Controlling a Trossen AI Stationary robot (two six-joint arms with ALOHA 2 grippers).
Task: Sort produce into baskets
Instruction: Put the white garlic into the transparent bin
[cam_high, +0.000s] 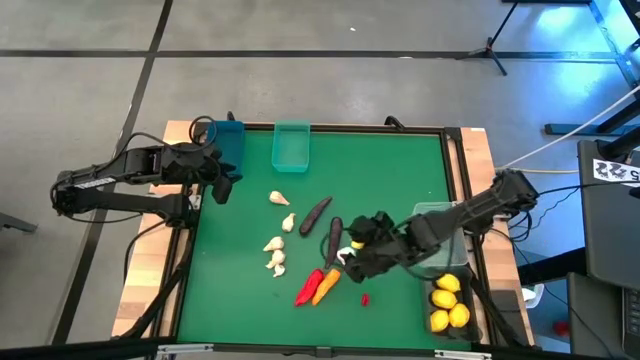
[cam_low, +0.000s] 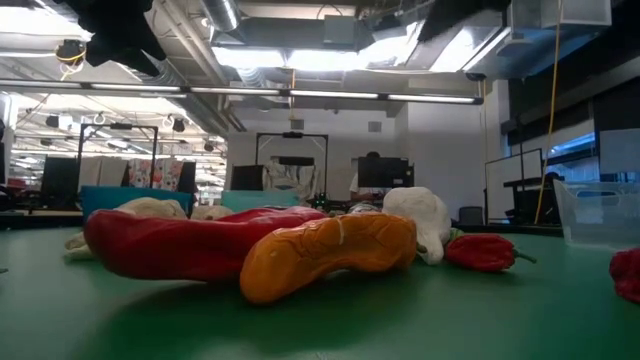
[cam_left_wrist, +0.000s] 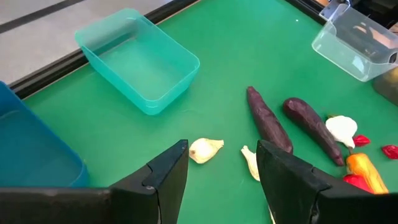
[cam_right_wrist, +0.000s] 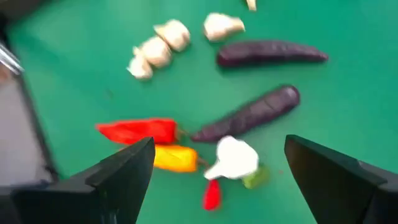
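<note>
Left gripper (cam_high: 222, 186), fingers partly open and empty, hangs over the green bench (cam_high: 400, 180) beside the opaque blue bin (cam_high: 228, 140). Past its fingertips stands the translucent teal bin (cam_left_wrist: 138, 59), rectangular and smooth-walled. Ahead of that gripper lie knobbly cream garlic bulbs (cam_high: 276, 255) in a loose cluster, then two long matte purple eggplants (cam_left_wrist: 268, 119), side by side with long axes running diagonally. Just ahead of the right gripper (cam_high: 352, 250), whose fingers stand wide with nothing between them, lie a glossy red chili pepper (cam_right_wrist: 138, 130) and an orange pepper (cam_right_wrist: 174, 158), parallel and touching, plus a white garlic bulb (cam_right_wrist: 233, 158) touching one eggplant's tip. Behind this gripper, the clear bin (cam_high: 437, 215) sits under the arm; yellow lemons (cam_high: 447, 302) fill the dark grey bin (cam_high: 478, 322).
</note>
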